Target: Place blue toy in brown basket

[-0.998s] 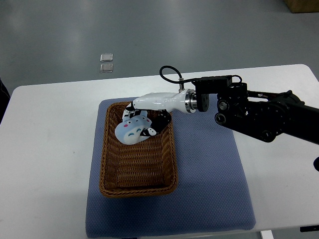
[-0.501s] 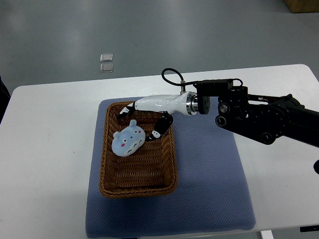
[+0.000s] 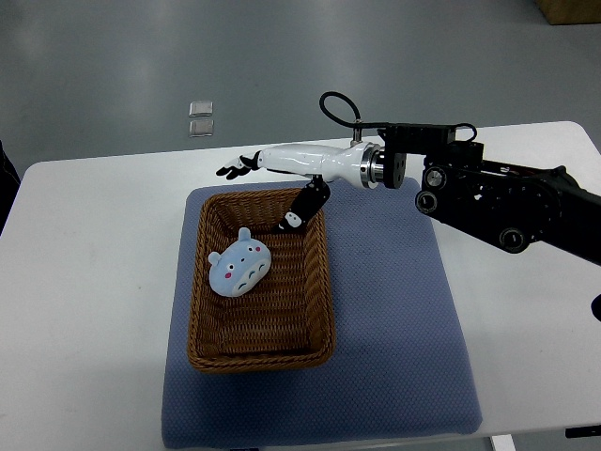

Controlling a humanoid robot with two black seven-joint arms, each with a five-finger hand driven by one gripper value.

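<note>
With the pale blue, round-bodied plush toy [image 3: 240, 267] lying inside the brown rectangular woven wicker basket [image 3: 319, 310], toward its far-left part, you can judge the placement as essentially complete. The basket sits on a blue-grey textured fabric mat [image 3: 394, 357], which covers the middle of the white worktop [image 3: 84, 282].

Check the following risks before you clear the arm:

1. One dark fingertip [image 3: 291, 222] of the right hand [image 3: 282, 178] hangs down at the basket's far-right inner wall. If you retract the arm sideways without lifting first, this finger may catch the wicker rim and drag or tip the basket.
2. The toy rests close to the basket's left wall. A jolt to the basket could roll it against or over that wall.
3. The black cable loop [image 3: 340, 111] at the wrist stands proud of the arm; keep it free of anything nearby during withdrawal.

Hand state: the right hand's fingers are spread wide and hold nothing. The upper fingers extend leftward above the basket's far rim, over the worktop and mat edge, well apart from the toy. Whether the lower fingertip actually touches the wicker cannot be told from this view.

The left arm does not appear.
</note>
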